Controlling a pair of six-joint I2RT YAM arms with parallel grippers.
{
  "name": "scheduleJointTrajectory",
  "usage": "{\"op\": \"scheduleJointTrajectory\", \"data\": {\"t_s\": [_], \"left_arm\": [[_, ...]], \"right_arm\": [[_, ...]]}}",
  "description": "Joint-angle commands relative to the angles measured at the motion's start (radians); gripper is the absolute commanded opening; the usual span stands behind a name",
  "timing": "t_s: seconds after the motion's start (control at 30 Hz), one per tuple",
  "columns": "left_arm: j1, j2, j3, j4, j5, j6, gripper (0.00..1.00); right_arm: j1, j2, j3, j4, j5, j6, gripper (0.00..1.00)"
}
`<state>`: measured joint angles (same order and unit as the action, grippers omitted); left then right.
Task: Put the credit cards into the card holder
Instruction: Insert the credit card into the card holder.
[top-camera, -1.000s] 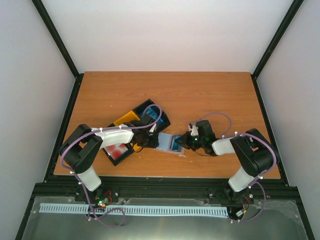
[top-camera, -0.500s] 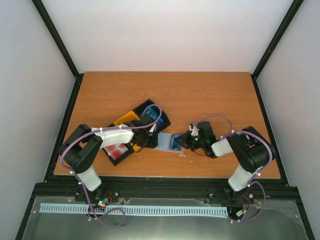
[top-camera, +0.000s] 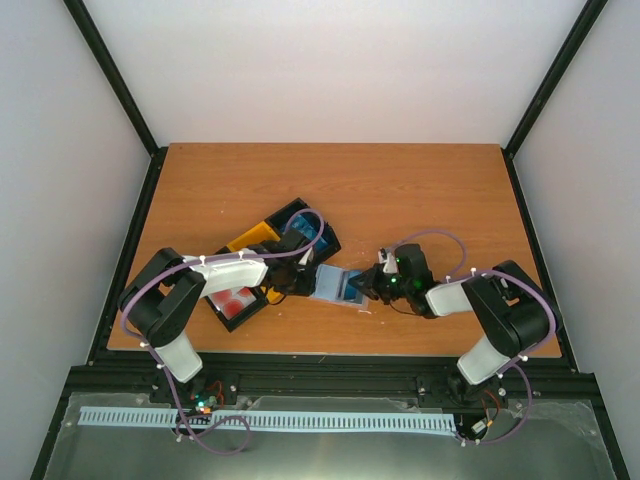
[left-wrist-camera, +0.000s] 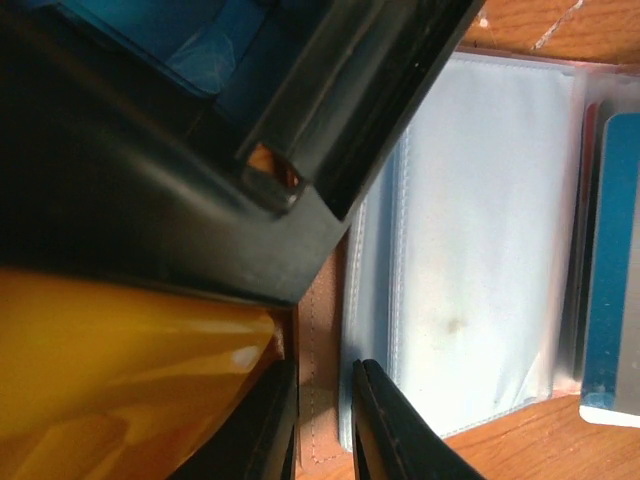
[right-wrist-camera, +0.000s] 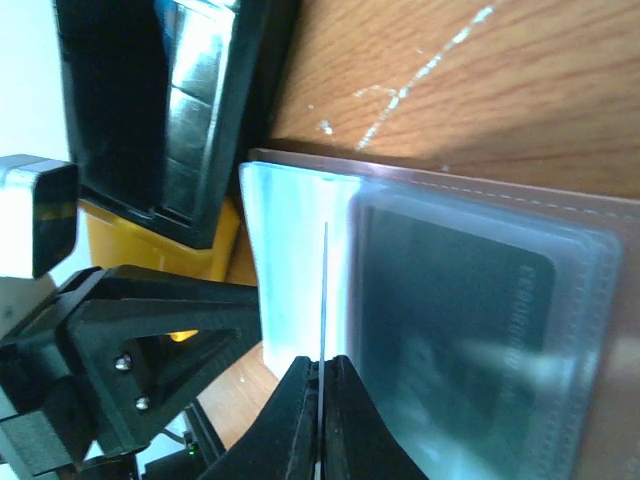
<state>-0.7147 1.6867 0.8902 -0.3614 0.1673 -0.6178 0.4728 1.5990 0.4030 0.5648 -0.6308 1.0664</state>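
The card holder (top-camera: 335, 283) lies open on the table between my two grippers. Its translucent pockets (left-wrist-camera: 480, 220) face up, and a blue card (left-wrist-camera: 612, 280) sits in the right-hand one. My left gripper (left-wrist-camera: 322, 372) hangs over the holder's tan stitched edge (left-wrist-camera: 318, 330), jaws a narrow gap apart, the flat leather showing between them. My right gripper (right-wrist-camera: 321, 362) is shut on a thin credit card (right-wrist-camera: 325, 290) seen edge-on, held upright over the holder's pale pocket (right-wrist-camera: 285, 250). A dark card (right-wrist-camera: 450, 330) lies in the pocket beside it.
A black bin (top-camera: 310, 232) with blue cards (left-wrist-camera: 200, 40) touches the holder's far left corner. A yellow bin (top-camera: 250, 238) and a black bin with red cards (top-camera: 235, 300) stand left of it. The left arm (top-camera: 225, 272) reaches over these bins.
The left jaws have drawn closer together. The right gripper has hardly moved with its card.
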Motion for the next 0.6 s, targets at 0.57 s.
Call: {"op": "scheduleJointTrajectory", "data": {"t_s": [0.57], "left_arm": [[-0.002, 0.044, 0.009, -0.01, -0.002, 0.018, 0.16]], "right_arm": [[0.03, 0.126, 0.085, -0.035, 0.007, -0.069, 0.03]]}}
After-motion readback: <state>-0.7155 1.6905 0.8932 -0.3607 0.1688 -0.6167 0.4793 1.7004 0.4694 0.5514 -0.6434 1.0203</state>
